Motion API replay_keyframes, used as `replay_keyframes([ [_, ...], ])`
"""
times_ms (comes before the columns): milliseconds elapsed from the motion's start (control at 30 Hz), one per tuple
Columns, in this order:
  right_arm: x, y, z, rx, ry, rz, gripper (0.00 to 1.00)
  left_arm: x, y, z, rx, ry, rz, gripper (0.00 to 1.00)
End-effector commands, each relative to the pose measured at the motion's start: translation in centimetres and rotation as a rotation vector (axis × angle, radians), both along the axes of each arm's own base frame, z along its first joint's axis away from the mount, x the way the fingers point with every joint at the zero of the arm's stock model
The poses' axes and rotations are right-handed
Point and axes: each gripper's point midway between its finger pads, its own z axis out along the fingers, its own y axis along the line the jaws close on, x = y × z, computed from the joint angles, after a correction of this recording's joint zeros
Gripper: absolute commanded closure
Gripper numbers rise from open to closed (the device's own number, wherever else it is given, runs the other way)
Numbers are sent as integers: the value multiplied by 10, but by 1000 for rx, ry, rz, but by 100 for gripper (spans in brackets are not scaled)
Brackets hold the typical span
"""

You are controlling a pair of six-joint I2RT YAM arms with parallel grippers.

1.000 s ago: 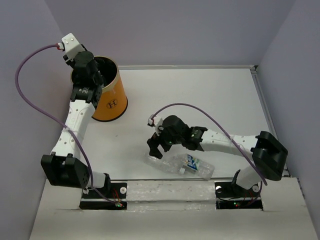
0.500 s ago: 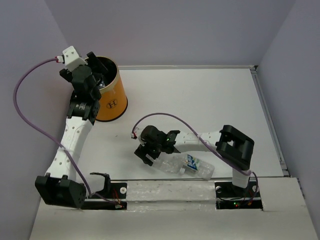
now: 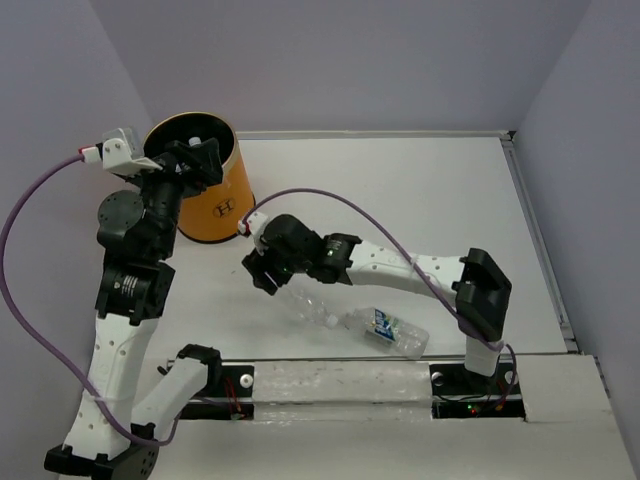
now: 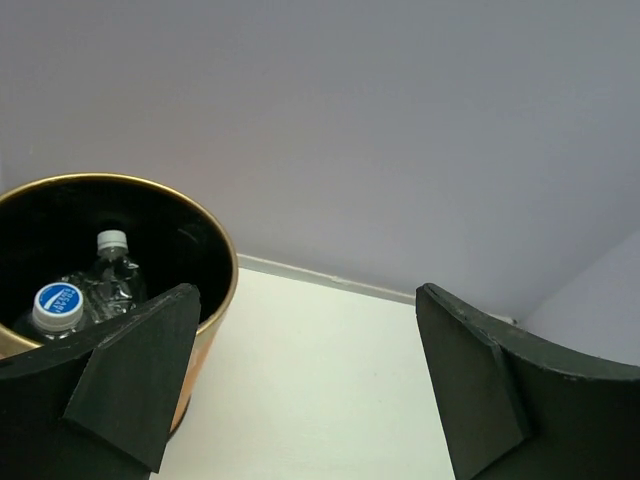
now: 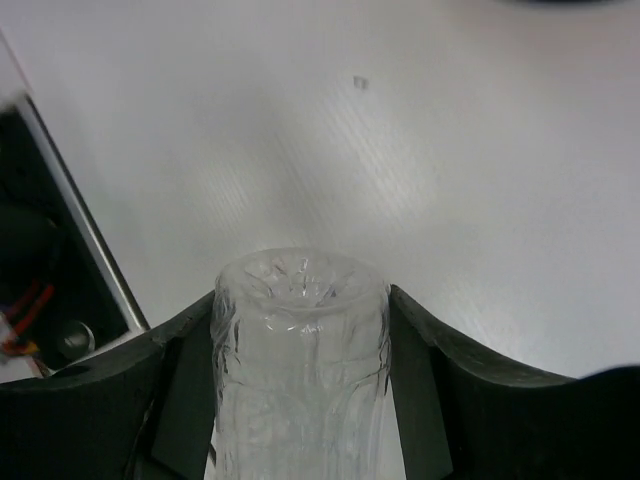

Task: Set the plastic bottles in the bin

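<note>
The orange bin [image 3: 228, 206] stands at the back left. In the left wrist view two plastic bottles lie inside the bin [image 4: 226, 262], one with a white cap [image 4: 112, 241], one with a blue cap [image 4: 58, 300]. My left gripper [image 3: 200, 160] hangs open and empty by the bin's rim [image 4: 308, 300]. My right gripper [image 3: 268, 267] is shut on the base end of a clear crinkled bottle [image 3: 310, 305], whose sides press against both pads [image 5: 300, 340]. A bottle with a blue-green label [image 3: 388, 330] lies on the table near the front edge.
Grey walls close in the white table on the left, back and right. A purple cable loops from each wrist. The arm bases and a strip [image 3: 340, 382] run along the near edge.
My left gripper opened and rose and shifted toward the near edge. My right gripper closed on the clear bottle and carried its end up and to the left.
</note>
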Motion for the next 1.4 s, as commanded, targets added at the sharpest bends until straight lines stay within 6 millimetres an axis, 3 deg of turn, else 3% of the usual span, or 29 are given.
replay_keyframes([
  [0, 43, 31, 204, 446, -249, -49, 62, -47, -13, 48, -36, -146, -129, 1],
  [67, 58, 35, 246, 570, -303, -54, 64, -62, -12, 60, -64, -191, -141, 1],
  [100, 72, 34, 287, 688, -357, -66, 64, -74, -10, 65, -73, -221, -146, 1],
  [167, 88, 33, 323, 796, -420, -88, 65, -85, -6, 70, -97, -243, -144, 1],
  [200, 97, 37, 351, 884, -459, -94, 65, -93, -5, 74, -104, -262, -145, 1],
  [300, 126, 30, 395, 1044, -540, -119, 68, -103, -4, 80, -122, -289, -152, 1],
  [333, 143, 30, 402, 1097, -544, -134, 68, -107, -2, 83, -131, -301, -145, 1],
  [400, 154, 22, 428, 1234, -596, -132, 68, -116, 1, 87, -158, -329, -149, 1],
  [433, 168, 23, 430, 1287, -592, -125, 69, -116, 0, 85, -161, -333, -154, 1],
  [500, 169, 21, 448, 1405, -616, -84, 69, -123, 4, 89, -175, -366, -144, 1],
  [533, 189, 37, 422, 1405, -592, -87, 69, -120, 5, 84, -181, -355, -134, 1],
  [567, 177, 21, 458, 1518, -663, -64, 69, -119, 6, 81, -180, -351, -129, 1],
  [600, 178, 20, 458, 1557, -676, -64, 69, -117, 6, 77, -182, -343, -123, 1],
  [633, 194, 31, 435, 1567, -649, -96, 69, -112, 2, 69, -188, -331, -133, 1],
  [667, 186, 17, 452, 1648, -693, -94, 69, -110, 0, 65, -188, -325, -141, 1],
  [733, 199, 11, 440, 1707, -689, -174, 69, -103, -4, 57, -183, -306, -145, 1],
  [833, 213, -1, 437, 1740, -704, -256, 69, -96, -8, 49, -184, -289, -152, 1],
  [1033, 244, 19, 384, 1708, -620, -335, 69, -83, -17, 33, -177, -246, -167, 1],
  [1100, 255, 36, 354, 1651, -572, -340, 68, -80, -20, 28, -179, -234, -178, 1],
  [1200, 261, 51, 328, 1601, -536, -323, 65, -76, -24, 23, -178, -217, -188, 1],
  [1333, 266, 63, 309, 1514, -547, -307, 55, -71, -27, 11, -169, -184, -190, 1],
  [1367, 264, 66, 311, 1489, -550, -289, 45, -69, -30, 10, -163, -175, -201, 1],
])
